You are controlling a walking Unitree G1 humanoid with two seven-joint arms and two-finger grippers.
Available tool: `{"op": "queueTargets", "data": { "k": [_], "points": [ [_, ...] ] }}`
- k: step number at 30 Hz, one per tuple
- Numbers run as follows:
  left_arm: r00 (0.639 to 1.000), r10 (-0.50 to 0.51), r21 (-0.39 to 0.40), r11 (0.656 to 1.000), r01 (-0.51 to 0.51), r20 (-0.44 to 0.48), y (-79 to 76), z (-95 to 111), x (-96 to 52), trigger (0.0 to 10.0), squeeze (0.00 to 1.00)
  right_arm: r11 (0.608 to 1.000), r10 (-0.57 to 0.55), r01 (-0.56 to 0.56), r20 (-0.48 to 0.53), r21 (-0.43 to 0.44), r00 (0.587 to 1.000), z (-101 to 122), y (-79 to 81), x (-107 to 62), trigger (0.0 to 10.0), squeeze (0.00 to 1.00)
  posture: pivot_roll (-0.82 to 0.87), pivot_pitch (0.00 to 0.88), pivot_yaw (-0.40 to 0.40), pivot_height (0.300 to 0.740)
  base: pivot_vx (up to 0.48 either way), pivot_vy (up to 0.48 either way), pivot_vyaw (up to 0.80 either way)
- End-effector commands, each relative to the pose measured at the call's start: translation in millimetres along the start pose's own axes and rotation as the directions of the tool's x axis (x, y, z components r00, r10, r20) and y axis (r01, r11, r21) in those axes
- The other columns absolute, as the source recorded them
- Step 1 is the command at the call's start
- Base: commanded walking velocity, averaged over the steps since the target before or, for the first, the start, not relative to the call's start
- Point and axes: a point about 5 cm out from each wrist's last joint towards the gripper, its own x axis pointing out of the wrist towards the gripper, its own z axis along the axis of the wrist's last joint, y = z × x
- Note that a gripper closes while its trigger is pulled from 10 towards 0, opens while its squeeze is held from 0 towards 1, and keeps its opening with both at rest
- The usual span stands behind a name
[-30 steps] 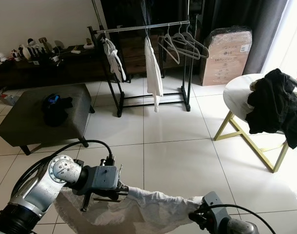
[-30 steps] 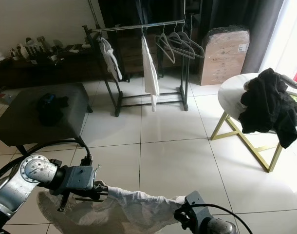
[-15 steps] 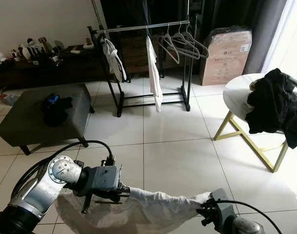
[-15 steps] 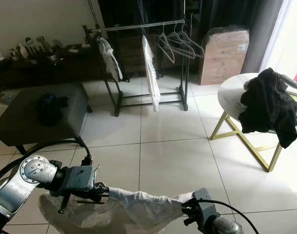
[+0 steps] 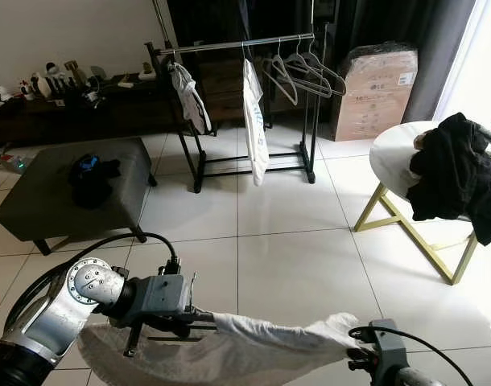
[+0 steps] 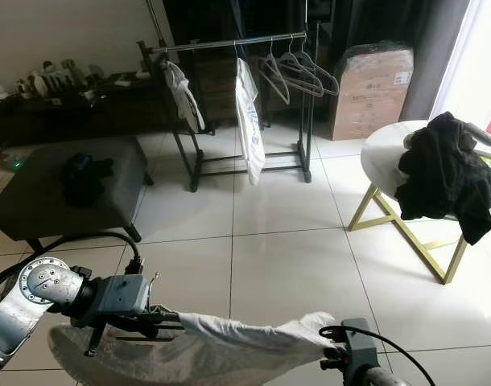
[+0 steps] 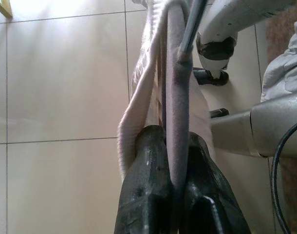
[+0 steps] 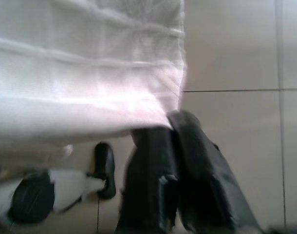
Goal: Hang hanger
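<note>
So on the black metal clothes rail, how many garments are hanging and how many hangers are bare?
On the black metal clothes rail:
White hanging garments: 2, one near the rail's left end and one at the middle
Bare grey hangers: 3, bunched at the right end
Total: 5

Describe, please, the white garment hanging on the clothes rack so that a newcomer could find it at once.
Look to the far side of the tiled floor, where a black clothes rack stands before the dark curtains. Near the middle of its rail hangs the long white garment, reaching down almost to the rack's lower bar. The smaller pale garment hangs bunched at the left end, and the empty hangers sit to the right.
</note>
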Motion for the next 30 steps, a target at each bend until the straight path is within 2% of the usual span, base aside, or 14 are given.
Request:
{"op": "queueTargets", "data": {
  "k": [1, 5, 12, 17, 18, 20, 21, 22, 23, 24, 25, 27, 28, 30],
  "points": [
    [0.999, 0.020, 0.004, 1.000, -0.020, -0.027, 1.5, -1.6, -14.8, 10.0, 0.00, 0.994, -0.096, 0.098, -0.050, 0.055, 0.994, -13.9, -12.8, -4.8, 0.0, 0.00, -0.07, 0.073, 0.103, 0.740, 0.000, 0.000, 0.00],
    [0.999, -0.001, 0.002, 1.000, 0.002, -0.032, -0.8, -0.9, -18.8, 10.0, 0.00, 0.938, -0.297, 0.309, -0.093, 0.160, 0.950, -21.4, -33.7, -12.5, 0.0, 0.00, -0.06, 0.073, 0.104, 0.740, 0.000, 0.000, 0.00],
    [1.000, 0.001, 0.001, 1.000, -0.001, -0.006, -0.6, 2.2, -18.8, 10.0, 0.00, 0.842, -0.416, 0.451, -0.175, 0.296, 0.892, -32.6, -47.2, -20.1, 0.0, 0.00, -0.06, 0.073, 0.103, 0.740, 0.000, 0.000, 0.00],
    [1.000, 0.010, -0.001, 1.000, -0.010, 0.027, 1.0, 8.1, -20.6, 10.0, 0.00, 0.741, -0.473, 0.531, -0.243, 0.410, 0.847, -40.8, -49.9, -23.3, 0.0, 0.00, -0.06, 0.074, 0.104, 0.740, 0.000, 0.000, 0.00],
    [1.000, 0.010, 0.000, 1.000, -0.010, 0.018, 1.2, 7.4, -21.0, 10.0, 0.00, 0.765, -0.470, 0.524, -0.232, 0.374, 0.852, -39.8, -49.0, -22.6, 0.0, 0.00, -0.06, 0.074, 0.104, 0.740, 0.000, 0.000, 0.00],
    [1.000, 0.008, 0.001, 1.000, -0.008, -0.001, 0.2, 5.0, -19.8, 10.0, 0.00, 0.898, -0.326, 0.350, -0.129, 0.267, 0.936, -26.5, -29.7, -11.2, 0.0, 0.00, -0.06, 0.075, 0.105, 0.740, 0.000, 0.000, 0.00],
    [1.000, 0.008, 0.001, 1.000, -0.008, -0.001, 0.2, 5.0, -19.8, 10.0, 0.00, 0.898, -0.326, 0.350, -0.129, 0.267, 0.936, -26.5, -29.7, -11.2, 0.0, 0.00, -0.06, 0.075, 0.105, 0.740, 0.000, 0.000, 0.00],
    [1.000, 0.007, -0.001, 1.000, -0.007, -0.001, -0.7, 4.8, -17.8, 10.0, 0.00, 0.933, -0.265, 0.277, -0.082, 0.232, 0.961, -18.6, -20.1, -6.3, 0.9, 0.00, -0.06, 0.076, 0.105, 0.740, 0.000, 0.000, 0.00],
    [1.000, 0.009, -0.002, 1.000, -0.009, -0.002, -0.8, 4.9, -16.7, 10.0, 0.00, 0.944, -0.252, 0.260, -0.064, 0.205, 0.966, -15.1, -17.5, -5.0, 7.8, 0.00, -0.07, 0.076, 0.105, 0.740, 0.000, 0.000, 0.00],
    [1.000, 0.012, -0.002, 1.000, -0.012, -0.003, -0.8, 5.0, -14.9, 10.0, 0.00, 0.952, -0.236, 0.239, -0.041, 0.191, 0.971, -10.8, -14.7, -3.5, 7.8, 0.00, -0.07, 0.076, 0.105, 0.740, 0.000, 0.000, 0.00],
    [1.000, 0.014, -0.002, 1.000, -0.014, -0.002, -1.2, 5.6, -12.8, 10.0, 0.00, 0.958, -0.215, 0.216, -0.024, 0.191, 0.976, -7.1, -11.6, -2.0, 10.0, 0.00, -0.07, 0.076, 0.105, 0.740, 0.000, 0.000, 0.00],
    [0.999, 0.030, -0.010, 0.999, -0.030, 0.017, -1.4, 7.8, -5.3, 10.0, 0.00, 0.981, -0.143, 0.142, 0.001, 0.133, 0.990, -1.0, -2.5, 1.2, 10.0, 0.05, -0.07, 0.076, 0.105, 0.740, 0.000, 0.000, 0.00],
    [0.999, 0.036, -0.013, 0.999, -0.036, 0.025, -1.7, 8.6, -1.8, 10.0, 0.00, 0.989, -0.110, 0.109, 0.004, 0.095, 0.994, 0.5, 1.5, 2.4, 10.0, 1.00, -0.07, 0.077, 0.105, 0.740, 0.000, 0.000, 0.00],
    [0.998, 0.050, -0.027, 0.998, -0.049, 0.037, -2.2, 9.7, 5.8, 10.0, 0.00, 0.999, -0.035, 0.035, 0.006, 0.015, 0.999, 3.1, 9.1, 4.1, 10.0, 1.00, -0.07, 0.079, 0.105, 0.740, 0.000, 0.000, 0.00]
  ]
}}
